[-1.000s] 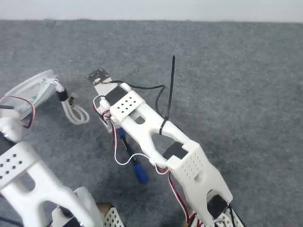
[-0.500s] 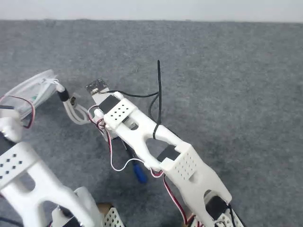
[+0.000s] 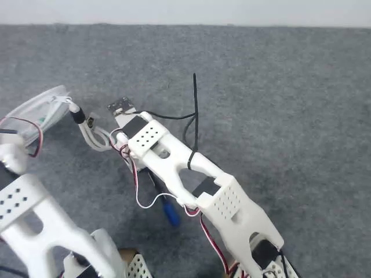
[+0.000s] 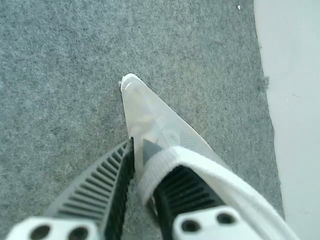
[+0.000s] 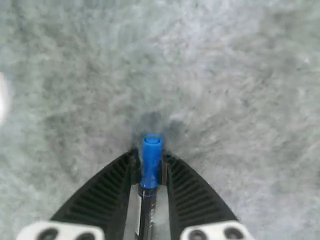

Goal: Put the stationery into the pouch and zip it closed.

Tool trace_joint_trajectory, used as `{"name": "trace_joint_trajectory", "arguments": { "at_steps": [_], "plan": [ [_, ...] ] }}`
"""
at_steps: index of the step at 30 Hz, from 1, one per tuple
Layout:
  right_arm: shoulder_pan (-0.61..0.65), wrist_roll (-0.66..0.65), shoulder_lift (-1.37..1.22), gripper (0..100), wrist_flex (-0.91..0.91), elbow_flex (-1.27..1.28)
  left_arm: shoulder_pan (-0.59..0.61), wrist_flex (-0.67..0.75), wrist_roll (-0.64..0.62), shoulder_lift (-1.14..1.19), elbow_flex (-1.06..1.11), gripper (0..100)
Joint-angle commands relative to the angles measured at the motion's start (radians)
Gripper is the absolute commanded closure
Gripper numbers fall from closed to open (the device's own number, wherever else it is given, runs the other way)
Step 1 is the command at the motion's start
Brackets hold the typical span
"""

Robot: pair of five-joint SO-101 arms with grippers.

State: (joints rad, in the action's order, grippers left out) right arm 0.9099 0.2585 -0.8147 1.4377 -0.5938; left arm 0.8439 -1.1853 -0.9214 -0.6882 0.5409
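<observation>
**Right arm**: it comes in from the near right corner and runs diagonally toward the middle of the counter. The forearm sits low and the wrist is folded down over the surface.

**Right jaws:** closed on the pen, one finger against each side of the blue cap. The blue cap end pokes out just past the fingertips, close over the grey surface. From above, the pen's blue end sticks out from under the forearm. I cannot tell whether the pen rests on the counter or is held just off it.

**Left arm**: it stands at the near left corner, with its upper link angled toward the left edge.

**Left jaws:** pinched shut on an edge of the clear pouch. The pouch's free corner points away from the fingers, over the counter.

**Pouch**: at the far left of the counter, well apart from the pen. I cannot tell whether its zip is open.

**Other:** a white cord loop lies just beside the pouch, between it and the right arm's wrist.
</observation>
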Motion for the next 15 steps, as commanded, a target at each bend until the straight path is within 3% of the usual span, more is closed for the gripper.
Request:
{"name": "trace_joint_trajectory", "arguments": {
  "at_steps": [1, 15],
  "plan": [
    [0.018, 0.012, 0.136, 99.3, 0.047, -0.021, -0.023, 0.038, -0.011, -0.052, -0.01, 99],
    [-0.03, 0.012, 0.578, 99.3, 0.231, -0.021, -0.186, 0.034, 0.054, -0.058, -0.008, 99]
  ]
}}
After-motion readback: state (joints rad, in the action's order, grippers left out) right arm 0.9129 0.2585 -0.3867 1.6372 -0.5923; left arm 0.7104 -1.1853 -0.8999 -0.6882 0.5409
